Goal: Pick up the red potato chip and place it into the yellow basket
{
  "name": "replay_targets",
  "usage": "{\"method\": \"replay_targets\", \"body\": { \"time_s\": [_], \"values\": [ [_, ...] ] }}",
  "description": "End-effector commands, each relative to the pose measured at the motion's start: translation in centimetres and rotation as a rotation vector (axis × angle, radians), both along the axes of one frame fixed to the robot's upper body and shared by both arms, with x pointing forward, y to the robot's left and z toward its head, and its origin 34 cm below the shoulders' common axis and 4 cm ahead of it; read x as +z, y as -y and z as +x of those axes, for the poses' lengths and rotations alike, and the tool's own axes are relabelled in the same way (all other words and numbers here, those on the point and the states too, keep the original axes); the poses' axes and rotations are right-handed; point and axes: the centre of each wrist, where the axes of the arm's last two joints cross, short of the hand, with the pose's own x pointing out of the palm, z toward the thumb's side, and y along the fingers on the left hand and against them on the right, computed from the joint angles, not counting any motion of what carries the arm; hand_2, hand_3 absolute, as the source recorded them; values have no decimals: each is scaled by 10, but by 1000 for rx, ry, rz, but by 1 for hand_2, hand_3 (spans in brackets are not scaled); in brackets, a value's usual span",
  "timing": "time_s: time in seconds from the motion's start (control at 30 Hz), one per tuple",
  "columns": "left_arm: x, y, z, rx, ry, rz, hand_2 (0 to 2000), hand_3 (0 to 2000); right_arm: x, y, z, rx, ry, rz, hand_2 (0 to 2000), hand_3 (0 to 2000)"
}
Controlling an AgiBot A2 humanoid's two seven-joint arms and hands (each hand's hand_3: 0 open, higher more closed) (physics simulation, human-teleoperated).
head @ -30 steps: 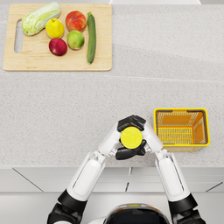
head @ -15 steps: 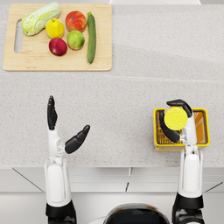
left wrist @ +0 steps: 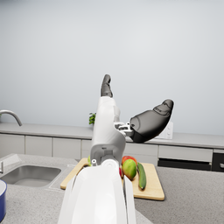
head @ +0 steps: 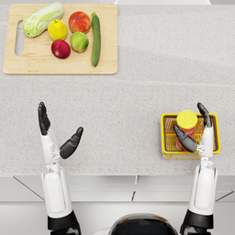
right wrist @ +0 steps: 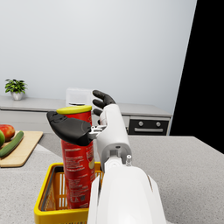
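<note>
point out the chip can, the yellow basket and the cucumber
red chip can (right wrist: 78,175), right wrist view, on its red side
yellow basket (head: 190,152), head view, on its near rim
cucumber (head: 96,39), head view, mid-length

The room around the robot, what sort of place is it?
Most likely a rendered home kitchen. A sink with a tap is set into the speckled counter, a built-in oven stands behind, and a cutting board holds fruit and vegetables.

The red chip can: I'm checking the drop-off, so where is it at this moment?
In the head view the red chip can stands upright inside the yellow basket on the counter's right side, with the right hand around it.
</note>
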Motion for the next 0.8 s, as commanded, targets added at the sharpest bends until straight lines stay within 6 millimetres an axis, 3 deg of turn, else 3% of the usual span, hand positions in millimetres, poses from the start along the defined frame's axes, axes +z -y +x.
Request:
{"method": "replay_targets", "body": {
  "time_s": [0.03,0.2,0.37,0.47,0.8],
  "values": [
    [3,3,0,-10,13,6,0,0,19,0,-3,-11,110,-9,0,0],
    [28,-8,11,17,79,23,0,0,51,10,-5,-68,302,-23,0,0],
    [27,-23,23,59,52,1,0,0,45,14,-4,-85,292,-17,0,0],
    [13,-20,25,47,4,-4,0,0,34,9,-1,-66,254,-17,0,0],
    [9,-19,25,46,-11,-7,0,0,30,9,-2,-66,241,-16,0,0]
  ]
}}
